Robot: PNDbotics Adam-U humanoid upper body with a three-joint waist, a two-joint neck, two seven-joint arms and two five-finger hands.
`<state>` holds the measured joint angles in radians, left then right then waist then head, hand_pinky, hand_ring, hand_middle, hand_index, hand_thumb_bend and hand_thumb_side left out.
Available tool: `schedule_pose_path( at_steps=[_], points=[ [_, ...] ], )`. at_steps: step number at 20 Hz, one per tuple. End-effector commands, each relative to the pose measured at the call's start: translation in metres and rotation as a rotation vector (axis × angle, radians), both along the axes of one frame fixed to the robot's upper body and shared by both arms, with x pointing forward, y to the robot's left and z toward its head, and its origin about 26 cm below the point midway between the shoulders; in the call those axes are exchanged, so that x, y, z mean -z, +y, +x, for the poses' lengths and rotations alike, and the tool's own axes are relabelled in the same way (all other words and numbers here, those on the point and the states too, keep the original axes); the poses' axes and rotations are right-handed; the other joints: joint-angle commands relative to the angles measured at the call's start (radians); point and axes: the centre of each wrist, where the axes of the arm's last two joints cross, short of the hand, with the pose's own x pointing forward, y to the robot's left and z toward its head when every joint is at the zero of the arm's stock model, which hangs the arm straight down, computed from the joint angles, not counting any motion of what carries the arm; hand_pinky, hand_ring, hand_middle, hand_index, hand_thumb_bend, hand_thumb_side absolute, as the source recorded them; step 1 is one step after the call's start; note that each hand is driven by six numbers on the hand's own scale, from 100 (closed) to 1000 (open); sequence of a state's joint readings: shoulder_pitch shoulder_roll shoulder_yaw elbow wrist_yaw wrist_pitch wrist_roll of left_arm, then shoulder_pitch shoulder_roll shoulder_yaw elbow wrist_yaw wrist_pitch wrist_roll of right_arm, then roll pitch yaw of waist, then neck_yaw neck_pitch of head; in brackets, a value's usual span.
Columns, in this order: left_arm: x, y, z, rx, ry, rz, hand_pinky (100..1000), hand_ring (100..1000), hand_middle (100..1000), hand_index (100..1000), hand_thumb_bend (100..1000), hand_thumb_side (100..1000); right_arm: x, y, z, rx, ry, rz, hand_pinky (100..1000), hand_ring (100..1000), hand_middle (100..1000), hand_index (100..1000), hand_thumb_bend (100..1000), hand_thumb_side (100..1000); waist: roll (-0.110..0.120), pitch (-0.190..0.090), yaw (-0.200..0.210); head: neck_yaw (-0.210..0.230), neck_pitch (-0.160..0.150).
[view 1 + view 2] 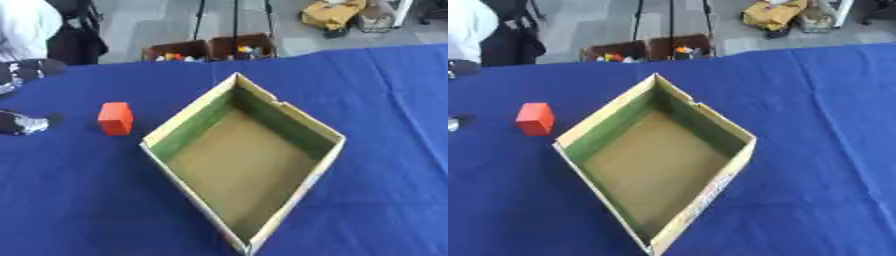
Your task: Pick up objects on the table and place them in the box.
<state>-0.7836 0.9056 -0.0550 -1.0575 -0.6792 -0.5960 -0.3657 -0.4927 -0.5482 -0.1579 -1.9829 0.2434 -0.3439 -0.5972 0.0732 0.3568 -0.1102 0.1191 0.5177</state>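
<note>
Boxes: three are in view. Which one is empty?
The big box on the blue table: its bottom is bare. The two smaller brown boxes on the floor beyond hold colourful items.

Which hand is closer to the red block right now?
Left. The left hand shows at the left edge of the view, beside the red block but apart from it, on the blue table. The right hand shows in neither view.

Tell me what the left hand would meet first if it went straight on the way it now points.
Probably the orange block: the left hand, at the view's left edge, points right, and the block stands next in that line. Depth is unclear.
</note>
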Motion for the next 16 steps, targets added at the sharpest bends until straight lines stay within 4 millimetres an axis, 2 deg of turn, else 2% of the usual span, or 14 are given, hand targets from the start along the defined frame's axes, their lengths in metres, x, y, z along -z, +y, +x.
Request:
schedule_pose_path(
  at_steps=[1,5,8,16],
  points=[
    [-0.023,0.005,-0.002,-0.022,0.042,0.009,786,907,920,1000,456,706,-0.009,0.002,-0.004,-0.019,-0.025,-0.015,757,741,805,773,100,729,0.016,-0.009,-0.001,0.010,-0.018],
    [-0.030,-0.002,0.002,-0.007,0.097,0.003,792,906,922,1000,518,693,-0.011,0.003,-0.004,-0.026,-0.029,-0.018,757,741,805,773,100,724,0.022,0.004,-0.009,0.020,-0.026],
    [-0.031,-0.007,0.005,0.000,0.124,0.002,790,906,928,1000,523,661,-0.012,0.004,-0.004,-0.030,-0.032,-0.018,757,741,806,773,100,720,0.026,0.012,-0.019,0.028,-0.032],
    [-0.025,-0.017,0.016,0.032,0.202,-0.019,781,884,914,1000,533,670,-0.014,0.006,-0.003,-0.041,-0.042,-0.013,758,741,804,772,100,710,0.031,0.027,-0.044,0.040,-0.029]
  ],
)
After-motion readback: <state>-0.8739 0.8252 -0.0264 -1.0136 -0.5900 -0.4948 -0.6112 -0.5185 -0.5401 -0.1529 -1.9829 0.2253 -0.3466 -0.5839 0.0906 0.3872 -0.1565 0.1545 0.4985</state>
